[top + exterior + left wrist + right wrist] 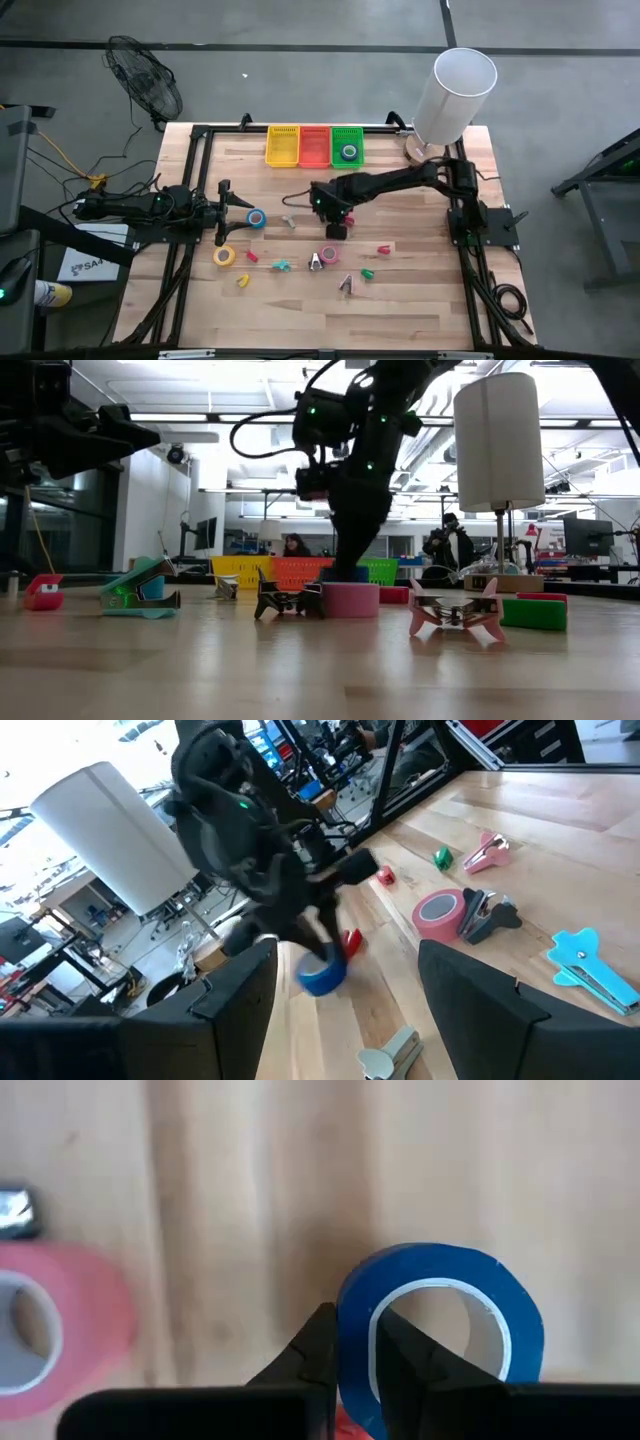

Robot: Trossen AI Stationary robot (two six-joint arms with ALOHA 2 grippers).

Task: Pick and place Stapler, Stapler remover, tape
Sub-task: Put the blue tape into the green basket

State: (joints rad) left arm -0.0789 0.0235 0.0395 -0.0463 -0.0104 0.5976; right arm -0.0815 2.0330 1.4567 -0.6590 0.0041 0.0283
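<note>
Bright overhead ceiling lights, soft shadows, wrist views blurred

We see robotics lab: wooden surface (400,300) in open hall, concrete floor (560,60), ceiling strip lights (250,417), monitors (588,536), people (447,545) at benches behind.

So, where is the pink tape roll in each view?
High view: pink tape roll at table centre, near the right gripper.
Low view: centre, on the tabletop.
Left wrist view: beside the dark staple remover.
Right wrist view: beside the gripped blue tape roll.
Shared landmark: the right gripper, close by in every view.
</note>
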